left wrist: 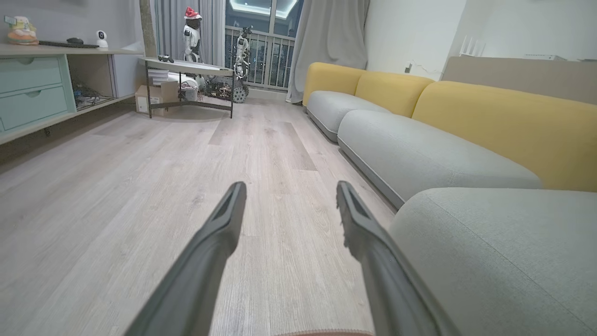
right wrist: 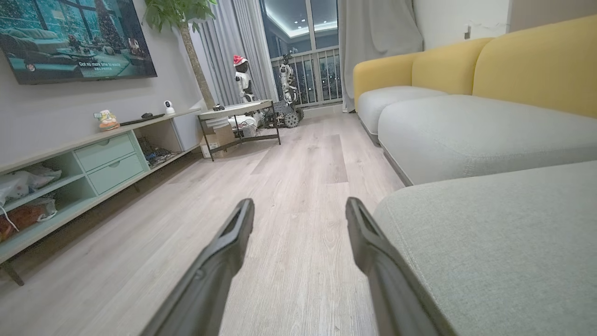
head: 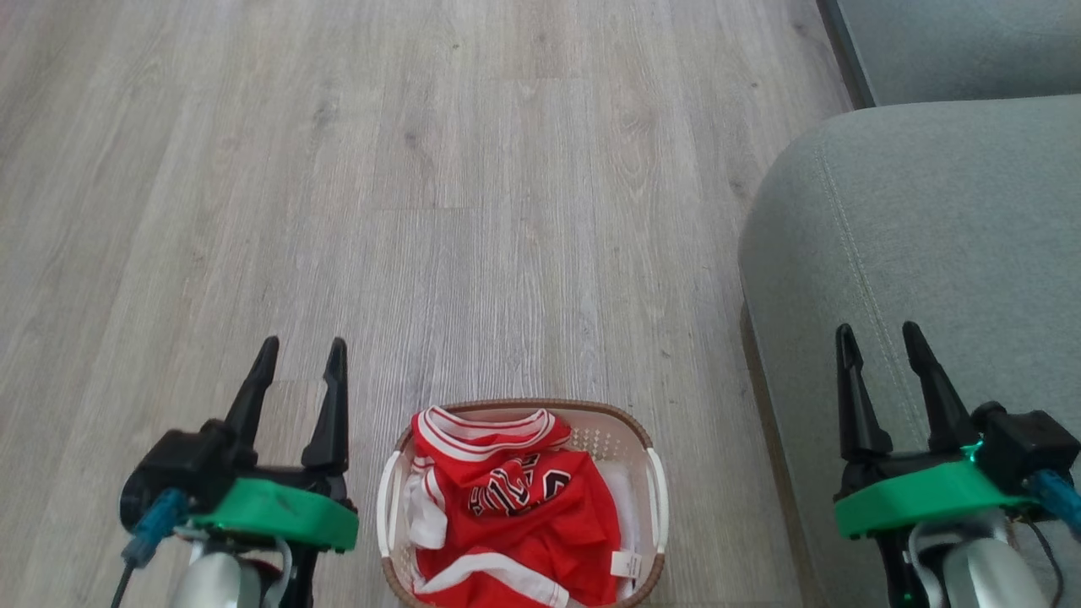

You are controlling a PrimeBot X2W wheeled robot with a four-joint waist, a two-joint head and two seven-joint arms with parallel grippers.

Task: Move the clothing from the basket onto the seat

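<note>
Clothing (head: pixel 524 515) lies crumpled inside the basket (head: pixel 632 429), a red heap with white striped trim that fills most of it. Black lettering outlined in white shows on a fold near the middle, and a small white label (head: pixel 623 564) sits toward the basket's right side. A patch of the basket's pale perforated wall shows at its far right corner, behind the heap. The basket stands on the pale wood floor (head: pixel 439 186). Just right of the basket, with a narrow strip of floor between them, is the grey-green seat (head: pixel 929 236), its rounded corner and stitched seam turned toward the basket. The left jaws are held just left of the basket, their two dark fingers (head: pixel 252 393) apart and gripping nothing, pointing away over the floor. The right jaws are well to the basket's right, over the edge of the seat, and their fingers (head: pixel 853 397) are likewise spread and empty. Along the left wrist view, bare boards show between the spread fingers (left wrist: pixel 219 238) and the seat (left wrist: pixel 489 247) bulks up on the right, with more grey cushions (left wrist: pixel 419 154) and yellow backrests (left wrist: pixel 503 126) farther from the basket.
</note>
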